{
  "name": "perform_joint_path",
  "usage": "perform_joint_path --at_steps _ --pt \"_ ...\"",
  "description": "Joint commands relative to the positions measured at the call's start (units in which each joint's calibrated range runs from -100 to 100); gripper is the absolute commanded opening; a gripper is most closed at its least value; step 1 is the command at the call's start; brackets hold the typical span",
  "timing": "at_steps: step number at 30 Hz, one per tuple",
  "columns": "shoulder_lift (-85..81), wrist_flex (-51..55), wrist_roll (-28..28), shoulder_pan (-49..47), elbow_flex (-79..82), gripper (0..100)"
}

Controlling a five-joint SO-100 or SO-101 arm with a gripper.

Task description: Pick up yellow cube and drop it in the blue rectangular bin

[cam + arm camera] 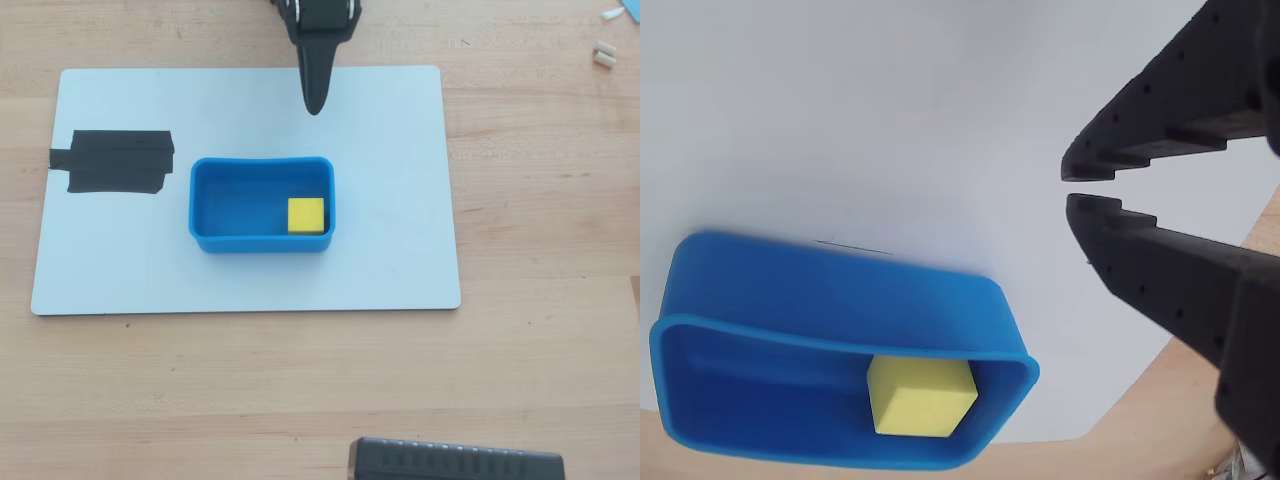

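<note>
Light wooden table [540, 350] carrying a white board [400, 200]. On the board: blue rectangular bin [215, 190], yellow cube [306, 215] resting inside at its right end in the overhead view; black tape patch [115, 162] to the left. Black gripper [1068, 188] empty, fingertips nearly together, apart from the bin. Dark ridged object [455, 462] at the table's near edge.

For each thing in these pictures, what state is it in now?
Cube: lying inside the bin, in its corner.
Bin: upright on the white board, holding the cube.
Tool: nearly shut, empty, away from the bin.
Board: flat on the wooden table.
Black tape: stuck on the board's left edge in the overhead view.
</note>
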Motion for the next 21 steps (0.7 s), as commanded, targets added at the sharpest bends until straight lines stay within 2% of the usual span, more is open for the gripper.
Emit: perform_joint_path --at_steps 1,21 --pt "-6.32 1.2 -0.15 0.17 0.54 0" --pt "-6.32 1.44 -0.24 1.71 0.63 1"
